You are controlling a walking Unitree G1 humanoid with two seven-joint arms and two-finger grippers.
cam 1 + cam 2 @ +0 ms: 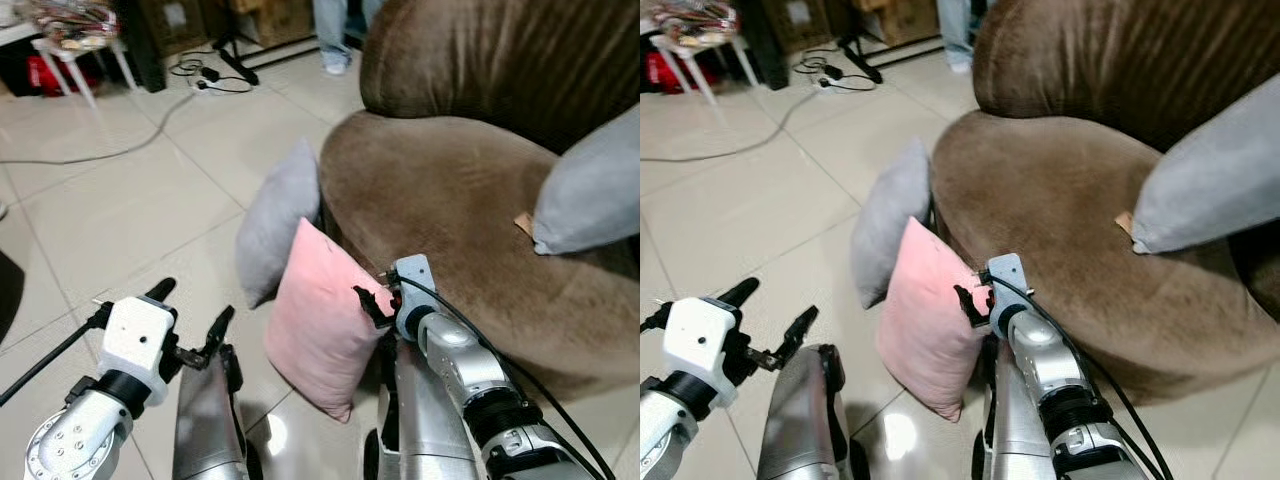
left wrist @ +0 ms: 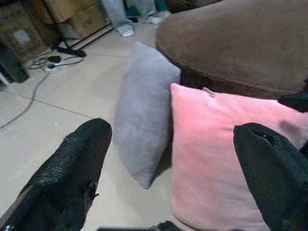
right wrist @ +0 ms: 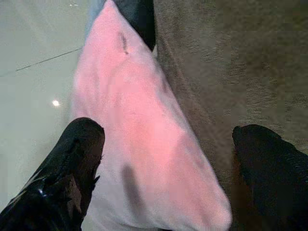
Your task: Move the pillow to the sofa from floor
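Observation:
A pink pillow [image 1: 318, 325] stands on edge on the tiled floor, leaning against the front of the brown sofa [image 1: 450, 190]. Just behind it a grey pillow [image 1: 280, 222] leans the same way. My right gripper [image 1: 371, 303] is at the pink pillow's upper edge on the sofa side. In the right wrist view its fingers [image 3: 72, 159] are open, one on either side of the pink pillow [image 3: 139, 139]. My left gripper [image 1: 195, 303] is open and hovers apart from the pillow, to its left. Through its fingers I see both pillows [image 2: 216, 144].
A second grey pillow [image 1: 590, 190] lies on the sofa seat at the right. Cables and a power strip [image 1: 215, 80] trail over the floor at the back. A person's legs [image 1: 333, 30] stand behind the sofa, and a white table [image 1: 75, 50] is at the far left.

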